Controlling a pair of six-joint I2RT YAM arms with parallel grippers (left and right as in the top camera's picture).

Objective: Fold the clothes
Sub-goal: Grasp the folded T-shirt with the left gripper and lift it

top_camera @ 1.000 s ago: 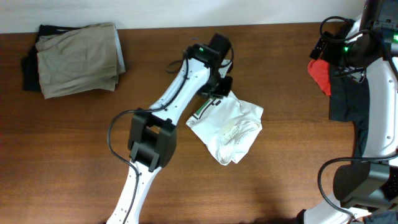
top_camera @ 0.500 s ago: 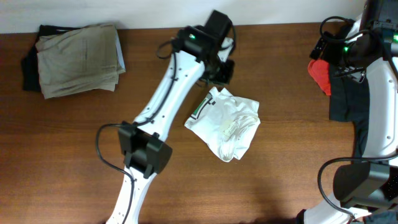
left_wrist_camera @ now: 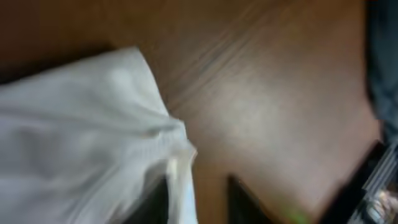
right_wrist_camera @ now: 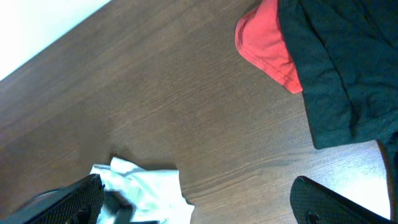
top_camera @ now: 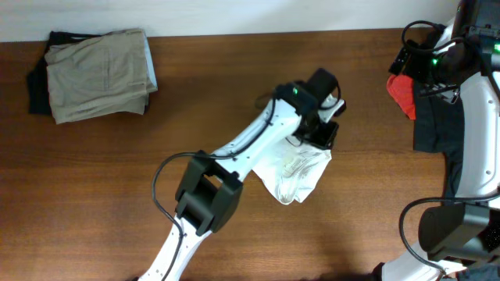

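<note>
1. Hanging over the crumpled white T-shirt [top_camera: 293, 173] on the table [top_camera: 94, 195], the left gripper [top_camera: 322, 134] was blurred — pinching or loose, I couldn't tell.
2. The right gripper [right_wrist_camera: 198, 198] gaped wide and empty — near the red garment [right_wrist_camera: 267, 43] and the black garment [right_wrist_camera: 336, 68].

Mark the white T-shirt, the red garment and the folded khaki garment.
white T-shirt [top_camera: 297, 173], overhead view, on its crumpled lower part.
red garment [top_camera: 401, 94], overhead view, on the middle of its visible fabric.
folded khaki garment [top_camera: 98, 74], overhead view, on the centre of its top layer.

red garment [right_wrist_camera: 267, 43], black garment [right_wrist_camera: 339, 68], white T-shirt [right_wrist_camera: 146, 186]
</note>
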